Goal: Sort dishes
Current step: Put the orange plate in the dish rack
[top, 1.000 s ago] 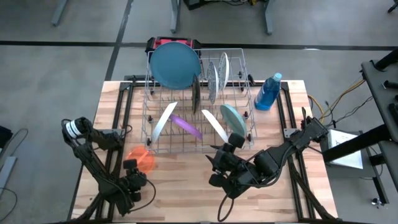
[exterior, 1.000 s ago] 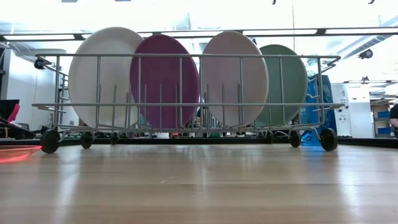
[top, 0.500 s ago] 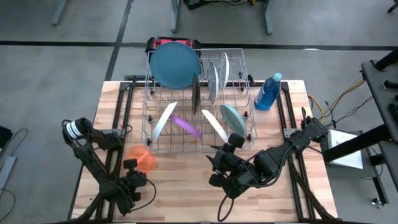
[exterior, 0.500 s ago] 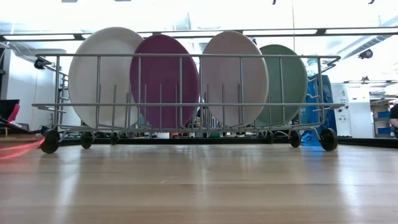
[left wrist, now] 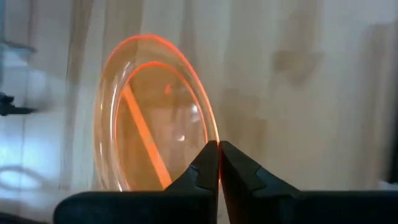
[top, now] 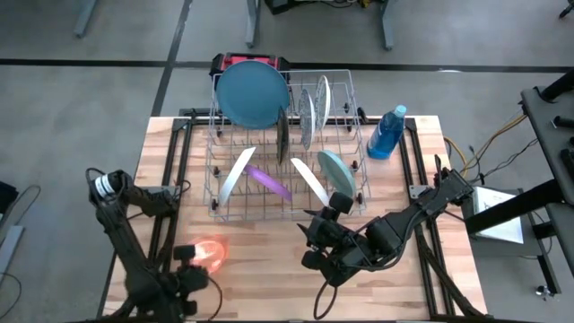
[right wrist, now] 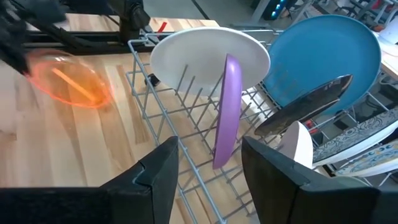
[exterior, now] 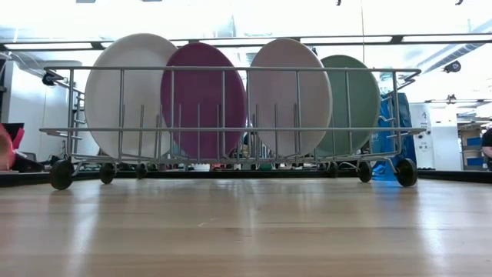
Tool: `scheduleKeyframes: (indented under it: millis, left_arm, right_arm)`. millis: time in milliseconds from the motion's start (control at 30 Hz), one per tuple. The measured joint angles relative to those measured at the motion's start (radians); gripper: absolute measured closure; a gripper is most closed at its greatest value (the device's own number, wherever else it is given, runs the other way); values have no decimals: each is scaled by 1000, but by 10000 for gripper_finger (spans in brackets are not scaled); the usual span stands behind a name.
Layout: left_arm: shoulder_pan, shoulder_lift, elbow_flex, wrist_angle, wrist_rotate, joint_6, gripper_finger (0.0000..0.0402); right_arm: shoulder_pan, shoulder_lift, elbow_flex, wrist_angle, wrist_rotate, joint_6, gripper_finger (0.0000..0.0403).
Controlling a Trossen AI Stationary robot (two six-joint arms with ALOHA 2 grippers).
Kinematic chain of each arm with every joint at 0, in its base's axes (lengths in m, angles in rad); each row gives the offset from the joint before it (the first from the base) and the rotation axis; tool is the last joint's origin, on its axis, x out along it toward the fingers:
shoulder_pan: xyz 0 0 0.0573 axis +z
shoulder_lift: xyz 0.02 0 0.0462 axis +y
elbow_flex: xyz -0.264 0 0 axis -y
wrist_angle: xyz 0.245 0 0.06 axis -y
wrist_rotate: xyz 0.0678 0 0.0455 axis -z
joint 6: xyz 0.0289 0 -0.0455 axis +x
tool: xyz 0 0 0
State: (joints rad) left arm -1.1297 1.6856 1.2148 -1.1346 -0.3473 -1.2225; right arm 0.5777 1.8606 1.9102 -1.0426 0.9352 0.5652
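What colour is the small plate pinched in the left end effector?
Translucent orange plate, clearest in the left wrist view.

In the low view, only a blurred pink sliver of the orange plate (exterior: 4,146) shows, cut off at the left edge. Behind the wire rack (exterior: 231,131), the blue bottle (exterior: 387,138) is partly hidden by the green plate (exterior: 357,104). In the left wrist view, the orange plate's lower rim is hidden behind the left gripper (left wrist: 219,163). In the high view, the left gripper is blurred at lower left.
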Motion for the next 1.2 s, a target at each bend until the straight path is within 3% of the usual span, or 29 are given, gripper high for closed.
scheduleKeyframes:
  millis: [200,300,467,700,933,1067,1200]
  left_arm:
    - [-34,-1,263,-191,-15,-8,401]
    - [-48,-1,391,-310,-71,-6,401]
    - [-74,-2,613,-440,-252,68,401]
    - [-99,-6,862,-394,-540,304,401]
    - [-114,2,972,-136,-570,707,401]
    - [-113,2,1013,-161,-596,755,401]
    - [-113,1,1061,-302,-737,716,401]
  right_arm:
    - [0,0,0,-1,0,-5,247]
    - [0,0,0,-2,0,-7,244]
    - [3,0,0,-25,0,0,244]
    - [10,0,0,-38,0,11,251]
    - [12,0,0,-54,0,11,247]
    - [12,0,0,-58,0,11,251]
    - [12,0,0,-76,0,11,250]
